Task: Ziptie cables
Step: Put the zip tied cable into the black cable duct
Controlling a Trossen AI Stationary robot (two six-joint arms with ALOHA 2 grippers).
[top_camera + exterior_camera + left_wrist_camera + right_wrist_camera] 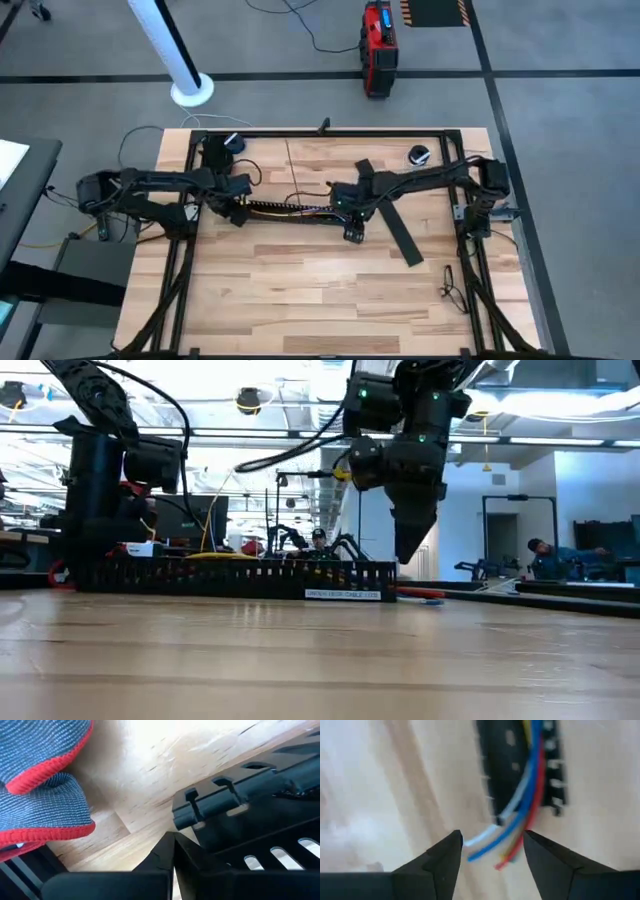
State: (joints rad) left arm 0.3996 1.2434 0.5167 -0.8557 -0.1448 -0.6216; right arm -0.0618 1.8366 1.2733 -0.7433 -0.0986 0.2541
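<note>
We see the right pincer (352, 234) hanging above the wood table (300, 300), near its middle. Its two fingers (440, 862) are spread apart and hold nothing. In the right wrist view the loose ends of the cables (492, 847) lie just in front of the fingers, in the gap between both tips, but not touching them as far as we can tell. The cables are blue, white, red and some yellow. They run away from the pincer inside a black slotted channel (520, 765), and their ends stick out past the channel's end onto the bare wood.

In the high view the channel (285, 208) lies flat between the 2 arms, w/ the right pincer at one end and the left pincer (232, 208) at the other end. The left pincer is low, right at the channel; in the left wrist view its dark fingers (165, 860) sit against the black plastic (235, 805). They look clenched. Beside it lies a grey cloth w/ red edge (45, 785).

A flat black strip (392, 225) lies on the table just beside the right pincer, on the side away from the left arm.

In the low view the right pincer (410, 545) points down, slightly above the channel (240, 575).
</note>
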